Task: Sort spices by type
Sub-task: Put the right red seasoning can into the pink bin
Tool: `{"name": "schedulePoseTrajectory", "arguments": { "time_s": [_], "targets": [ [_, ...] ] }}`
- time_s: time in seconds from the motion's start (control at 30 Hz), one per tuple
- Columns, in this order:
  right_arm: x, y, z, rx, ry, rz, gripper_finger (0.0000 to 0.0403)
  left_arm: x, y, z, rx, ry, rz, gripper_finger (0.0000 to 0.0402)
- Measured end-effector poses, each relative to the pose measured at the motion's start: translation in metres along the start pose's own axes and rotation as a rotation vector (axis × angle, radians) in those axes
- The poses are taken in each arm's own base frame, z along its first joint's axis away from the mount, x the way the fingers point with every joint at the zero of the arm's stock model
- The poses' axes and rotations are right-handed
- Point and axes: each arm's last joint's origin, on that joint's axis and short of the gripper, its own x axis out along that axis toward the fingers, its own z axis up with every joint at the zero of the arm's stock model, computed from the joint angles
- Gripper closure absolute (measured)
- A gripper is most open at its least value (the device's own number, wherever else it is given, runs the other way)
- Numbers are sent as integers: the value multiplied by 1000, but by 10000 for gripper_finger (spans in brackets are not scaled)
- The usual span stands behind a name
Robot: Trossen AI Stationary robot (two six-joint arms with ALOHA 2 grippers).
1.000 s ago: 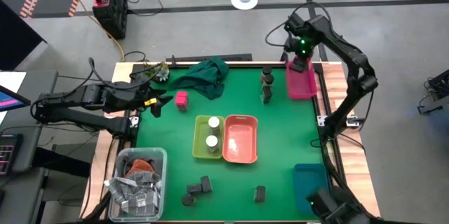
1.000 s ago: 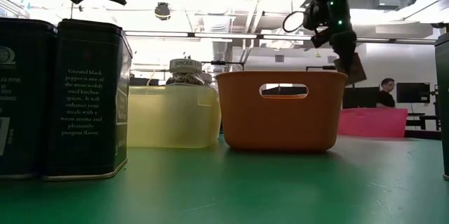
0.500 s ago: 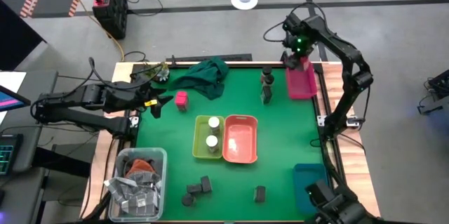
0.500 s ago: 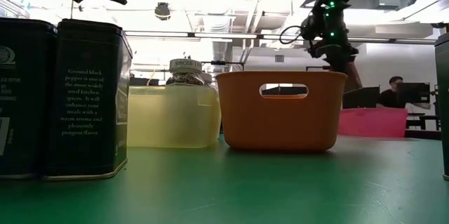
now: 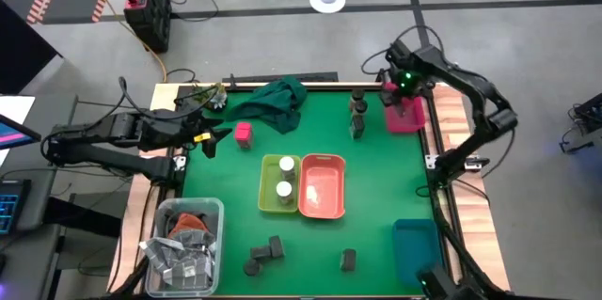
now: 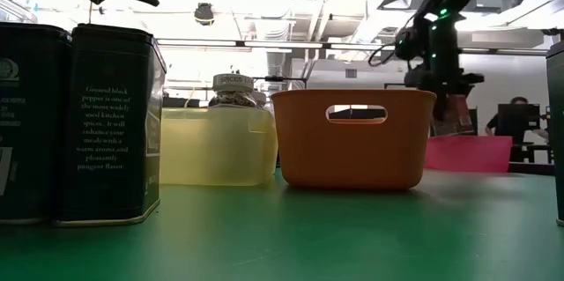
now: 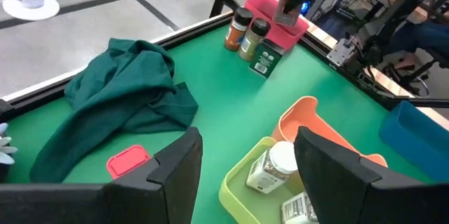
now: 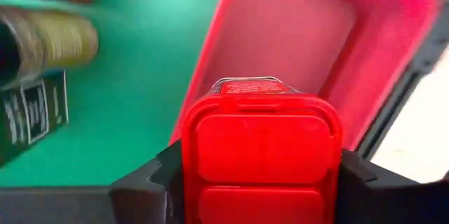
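My right gripper (image 5: 400, 91) hangs over the pink bin (image 5: 410, 118) at the table's far right corner, shut on a pink boxy pack (image 8: 261, 147). My left gripper (image 5: 209, 137) waits open near the left edge, beside a second pink pack (image 5: 244, 134) standing upright on the green mat. Two white-topped jars (image 5: 284, 176) stand in the yellow-green bin (image 5: 266, 197). Dark round jars (image 5: 357, 114) stand left of the pink bin. Dark grey blocky packs (image 5: 264, 253) sit near the near edge. My right gripper pinches the pink boxy pack by its two opposite sides (image 8: 193, 154), one finger (image 8: 147, 182) on each side. It comes from above, pointing down. The pack is lifted clear, hanging over the pink bin (image 8: 295, 34) with its lid end toward the wrist camera.
An orange bin (image 5: 321, 208) stands beside the yellow-green one at the table's middle. A dark green cloth (image 5: 280, 101) lies bunched at the far edge. A clear bin of silvery packets (image 5: 183, 244) fills the near left corner, a blue bin (image 5: 414, 242) the near right.
My right gripper, still shut on the pink pack, has moved from the far edge of the pink bin toward the table's near edge and down, so the pack now hangs lower over the bin.
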Motion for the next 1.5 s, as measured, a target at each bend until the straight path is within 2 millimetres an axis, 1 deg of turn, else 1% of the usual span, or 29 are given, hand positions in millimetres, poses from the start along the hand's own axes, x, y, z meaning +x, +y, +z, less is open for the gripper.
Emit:
{"name": "schedulePoseTrajectory", "arguments": {
  "time_s": [0.1,0.3,0.5,0.63,0.73,1.0,1.17,1.5],
  "targets": [
    [-7,-1,-6,51,-118,9,168,0,0,0,0,1,-1,187],
    [-4,2,-15,105,-138,24,168,0,0,0,4,1,-1,187],
    [12,8,-8,95,-85,14,168,0,0,0,4,0,-1,187],
    [24,8,-3,96,-46,-21,168,0,0,0,-4,6,-8,187],
    [28,5,0,112,-49,-22,168,0,0,0,-8,7,-9,187],
    [30,-4,10,202,-122,-10,168,0,0,0,-2,9,-7,187],
    [30,-4,12,215,-138,-6,166,0,0,0,1,9,-7,187],
    [30,-4,12,207,-136,-7,128,0,0,-1,2,10,-7,187]
  ]
}}
